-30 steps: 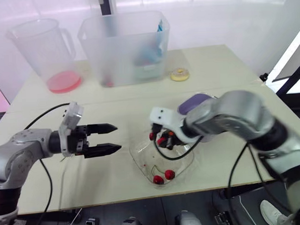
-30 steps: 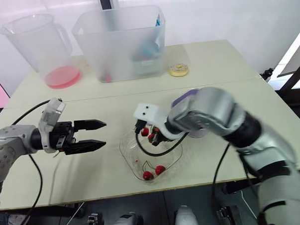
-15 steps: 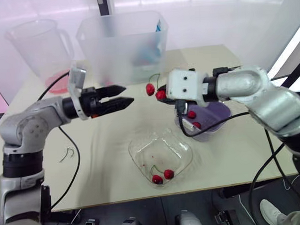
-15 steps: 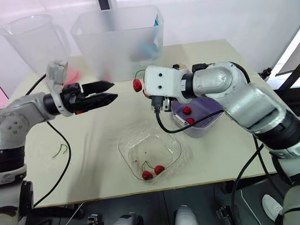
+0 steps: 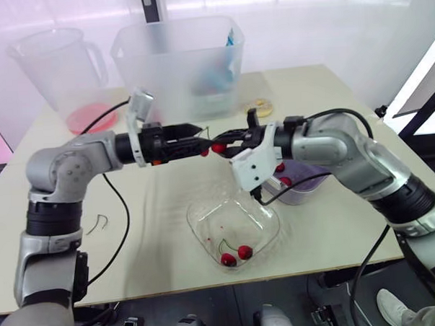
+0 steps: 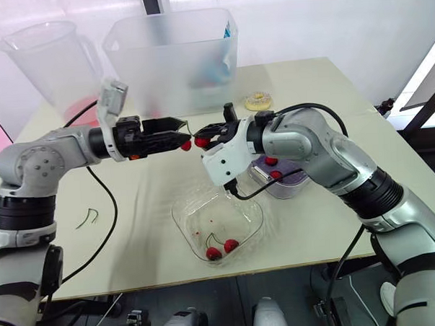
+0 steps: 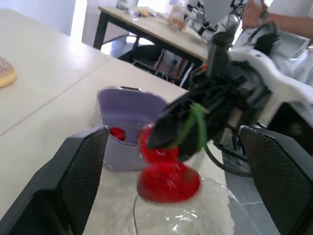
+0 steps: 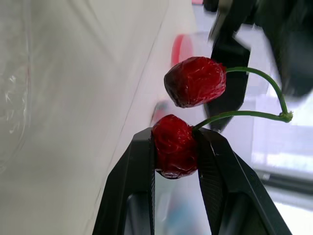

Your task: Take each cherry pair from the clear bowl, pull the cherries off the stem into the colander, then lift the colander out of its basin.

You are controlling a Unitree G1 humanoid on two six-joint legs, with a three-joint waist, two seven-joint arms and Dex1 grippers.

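Beige table (image 5: 323,93), as seen from the front edge. At the back stand a large frosted plastic tub (image 5: 177,71) and a frosted measuring jug with a pink base (image 5: 58,69), neither moved since half a second ago. A small yellow ring (image 6: 259,100) lies beside the tub.

The clear plastic bowl (image 5: 206,225) sits near the front edge, same spot as before, one red cherry pair (image 5: 236,254) left in it. The lilac plastic colander (image 7: 128,105) stands just beside the bowl on the robot's right, with loose cherries (image 6: 270,161) inside.

Change noted: half a second ago the two claws were apart. Now they meet in the air above the table, between tub and bowl.

Right gripper (image 8: 175,139): fingers clamped on one cherry of the held red cherry pair (image 8: 195,82); the other cherry hangs free on its green stem (image 8: 254,93).

Left gripper (image 6: 181,133): it has come across to the pair, fingers spread, the cherries just ahead of its pads (image 7: 83,176) and between them, not pinched.

A bare stem (image 5: 97,224) lies on the table on the robot's left, well apart from the bowl
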